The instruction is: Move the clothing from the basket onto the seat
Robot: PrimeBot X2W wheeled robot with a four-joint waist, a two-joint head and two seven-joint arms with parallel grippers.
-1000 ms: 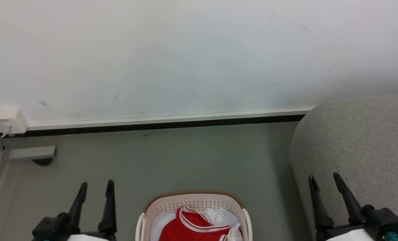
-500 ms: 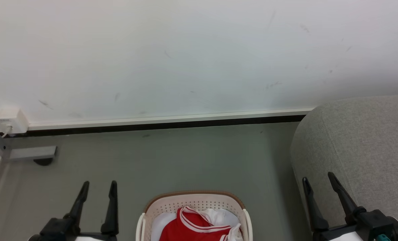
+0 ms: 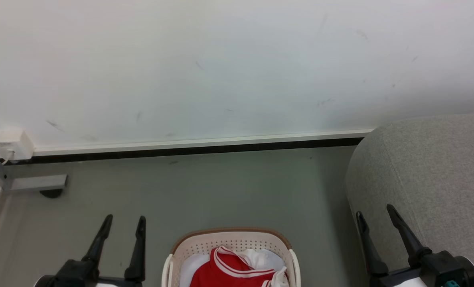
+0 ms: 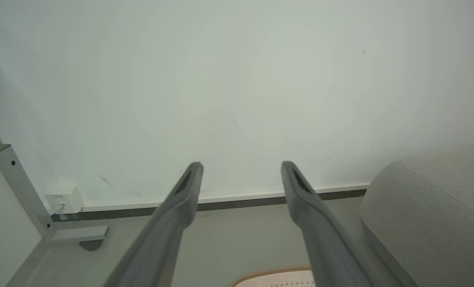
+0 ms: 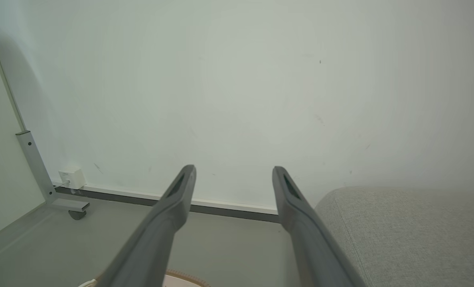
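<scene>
The clothing (image 3: 233,271) lies where it did a second ago: a crumpled red garment with white striped trim, heaped in the basket (image 3: 229,239) at the bottom middle of the head view, on top of a plain white sheet. It has no clear heading. The one line it gives is the striped band, which runs slantwise from a looped end at the far left of the heap down toward the near right. The picture's lower edge cuts off the rest, so I cannot tell its true long axis. The basket's rounded, brown-rimmed far end faces the wall, and it stands on the grey floor (image 3: 229,187).

What has changed is the arms. The left gripper (image 3: 125,217) has drifted right, toward the basket, and the right gripper (image 3: 374,210) has drifted left, across the front of the grey upholstered seat (image 3: 432,167) — both closing in on the basket from either side. The basket, the seat and the skirting board (image 3: 197,145) sit where they were, so the camera has held.

Each gripper's fingers stand apart with nothing between them, as both wrist views confirm, and both hang beside the basket, not over it. I judge this the opening approach — nothing grasped, no garment yet on the seat, which is just to the basket's right.
</scene>
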